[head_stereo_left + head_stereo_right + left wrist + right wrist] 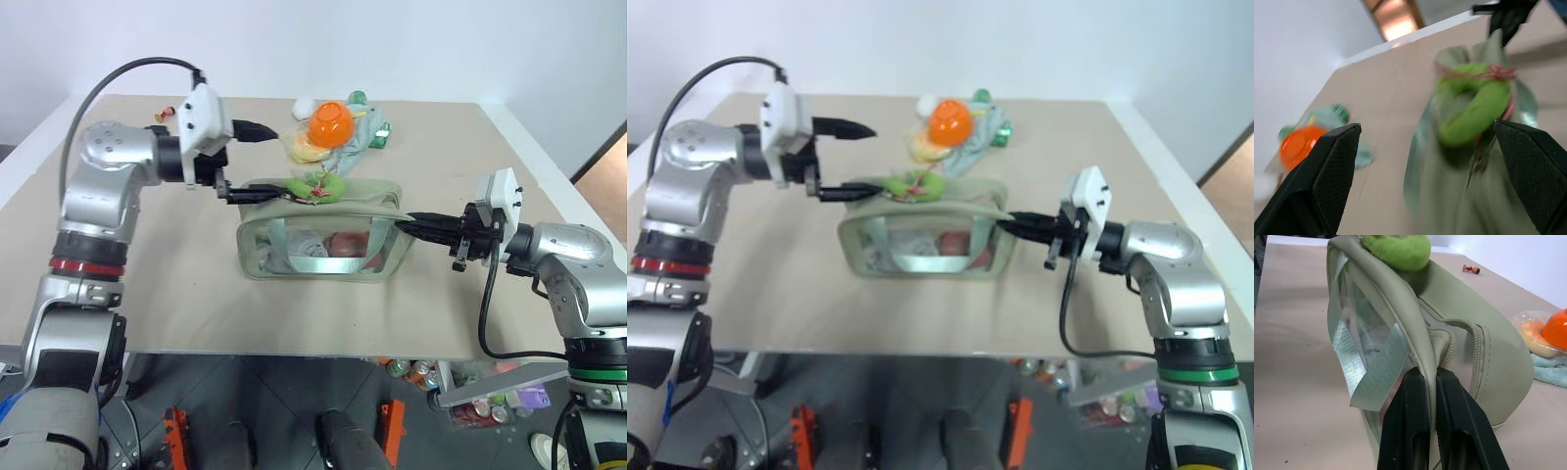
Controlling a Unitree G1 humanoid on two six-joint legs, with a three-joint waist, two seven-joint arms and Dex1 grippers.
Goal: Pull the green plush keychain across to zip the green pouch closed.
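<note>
Green plush keychain [317,186] sits released between your left fingers [1332,171] at the middle of the green pouch's [323,235] top, right fingers [1449,431] pinching its three-o'clock end; regrasp, pull across.

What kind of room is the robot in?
Probably a robot test room or lab, not a home. A plain beige table stands before bare white walls, holding only practice things: a green pouch, an orange bowl on a pale cloth. A box of cans sits beneath.
</note>
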